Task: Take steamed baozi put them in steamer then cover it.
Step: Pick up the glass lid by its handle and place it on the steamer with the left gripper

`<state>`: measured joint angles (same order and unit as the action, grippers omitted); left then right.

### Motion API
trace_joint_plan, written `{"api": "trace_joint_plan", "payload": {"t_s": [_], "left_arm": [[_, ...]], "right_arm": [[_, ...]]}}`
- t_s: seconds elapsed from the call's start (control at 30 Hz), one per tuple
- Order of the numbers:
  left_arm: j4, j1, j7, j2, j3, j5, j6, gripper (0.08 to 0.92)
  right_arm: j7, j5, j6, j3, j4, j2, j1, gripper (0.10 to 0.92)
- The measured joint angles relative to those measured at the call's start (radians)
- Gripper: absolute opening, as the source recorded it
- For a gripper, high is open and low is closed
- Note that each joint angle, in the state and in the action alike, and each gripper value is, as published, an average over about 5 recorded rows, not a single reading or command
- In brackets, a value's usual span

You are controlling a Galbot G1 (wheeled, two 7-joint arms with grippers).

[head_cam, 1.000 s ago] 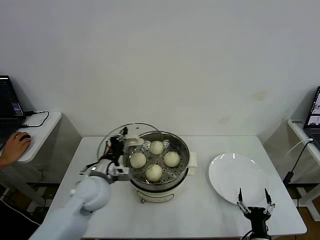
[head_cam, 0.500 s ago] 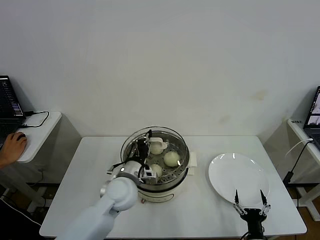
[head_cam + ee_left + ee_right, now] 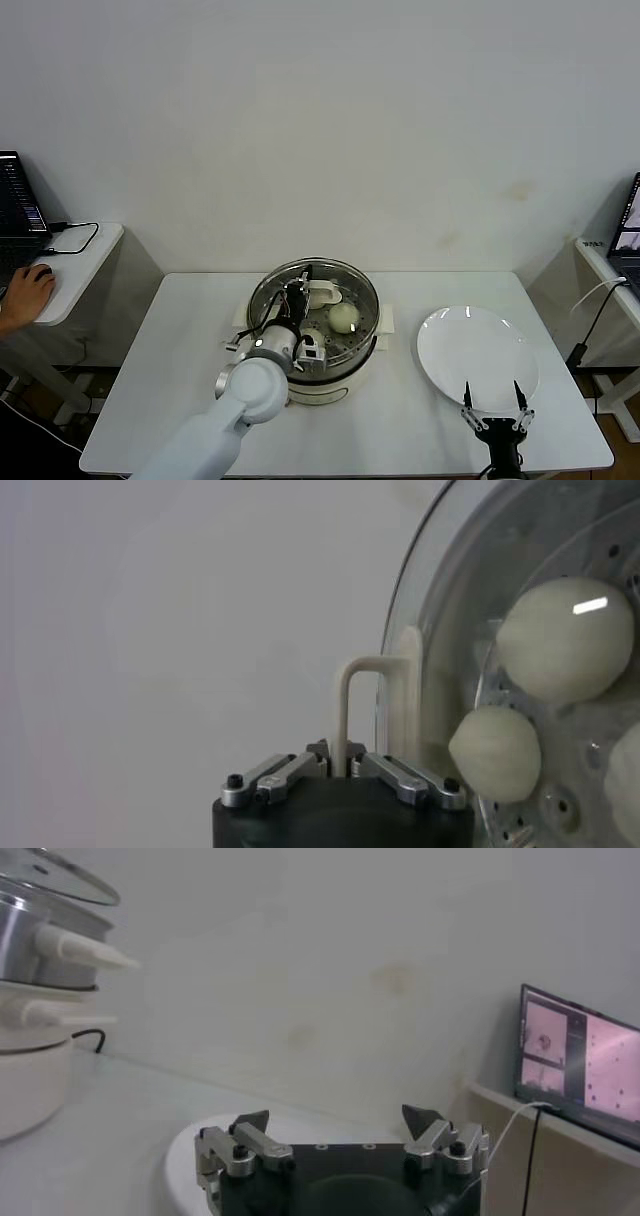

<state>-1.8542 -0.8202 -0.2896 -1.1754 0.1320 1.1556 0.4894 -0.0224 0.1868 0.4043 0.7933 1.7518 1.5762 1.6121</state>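
The steamer (image 3: 345,362), a shiny steel pot on a cream base, stands mid-table. My left gripper (image 3: 297,297) is shut on the cream handle (image 3: 322,295) of the clear glass cover (image 3: 352,280) and holds it over the pot. In the left wrist view the gripper (image 3: 345,763) pinches the handle (image 3: 342,705), and the cover's rim (image 3: 412,630) shows with baozi (image 3: 565,640) under the glass. In the head view one baozi (image 3: 343,317) shows plainly; the others are partly hidden by the gripper. My right gripper (image 3: 492,405) is open and empty at the table's front right.
A flat white plate (image 3: 478,350) lies right of the steamer, just beyond my right gripper (image 3: 335,1118); the plate (image 3: 190,1148) and steamer (image 3: 30,938) show in the right wrist view. Side tables stand at both ends; a person's hand (image 3: 25,290) rests on the left one.
My left gripper has carried the cover rightward, from beside the steamer's left to over the pot. My right gripper has moved a little to the left.
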Motion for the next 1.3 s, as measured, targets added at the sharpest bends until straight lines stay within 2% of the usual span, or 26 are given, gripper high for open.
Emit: {"api": "trace_joint_plan", "payload": {"t_s": [1.17, 1.3], "left_arm": [[0.035, -0.019, 0.017, -0.024, -0.004, 0.023, -0.009, 0.155], [0.031, -0.026, 0.021, -0.027, -0.009, 0.02, -0.01, 0.193]], "right_arm": [[-0.001, 0.003, 0.002, -0.018, -0.011, 0.0, -0.005, 0.823], [-0.001, 0.004, 0.002, -0.018, -0.01, 0.0, -0.004, 0.823]]}}
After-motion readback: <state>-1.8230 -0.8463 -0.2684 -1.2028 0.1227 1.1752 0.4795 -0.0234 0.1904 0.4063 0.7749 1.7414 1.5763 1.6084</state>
